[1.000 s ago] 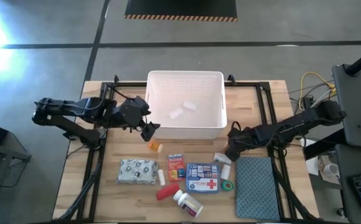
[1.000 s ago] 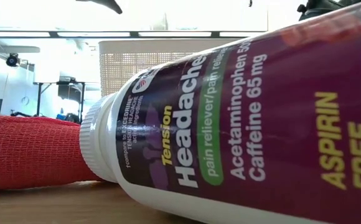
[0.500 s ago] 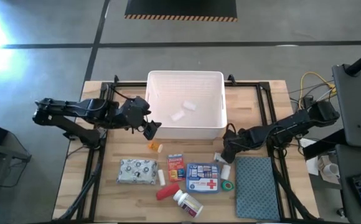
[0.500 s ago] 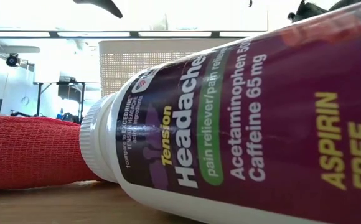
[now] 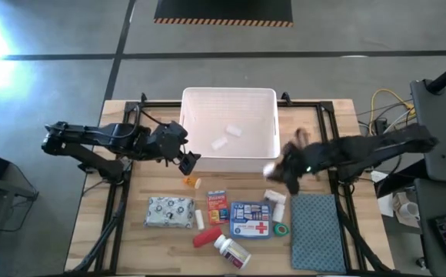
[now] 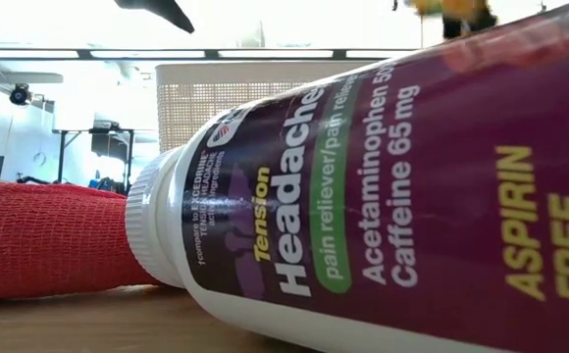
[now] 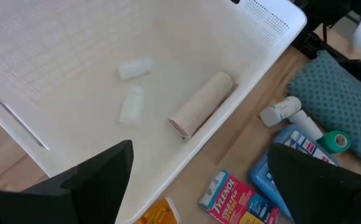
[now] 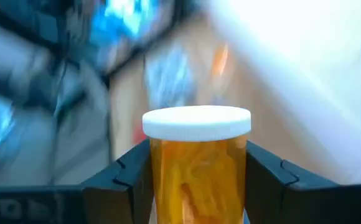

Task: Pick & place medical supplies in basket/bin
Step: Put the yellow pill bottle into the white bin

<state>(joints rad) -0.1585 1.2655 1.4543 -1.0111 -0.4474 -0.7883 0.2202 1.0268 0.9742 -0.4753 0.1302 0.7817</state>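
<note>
Here my right gripper [image 8: 198,180] was clamped on 1 orange vial [image 8: 197,163], carried beside the white bin [image 5: 229,128] for dropping in; my left gripper [image 7: 199,180] waited, fingers apart, at the bin's other side.

Bin [image 5: 229,104] interior: mostly bare floor, open from above.
In the way: cloth roll [image 7: 201,104], two small white items [image 7: 134,68].

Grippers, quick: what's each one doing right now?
Left gripper: open, empty, beside the white bin.
Right gripper: shut on an orange vial with a white cap, near the bin's front right corner.
</note>
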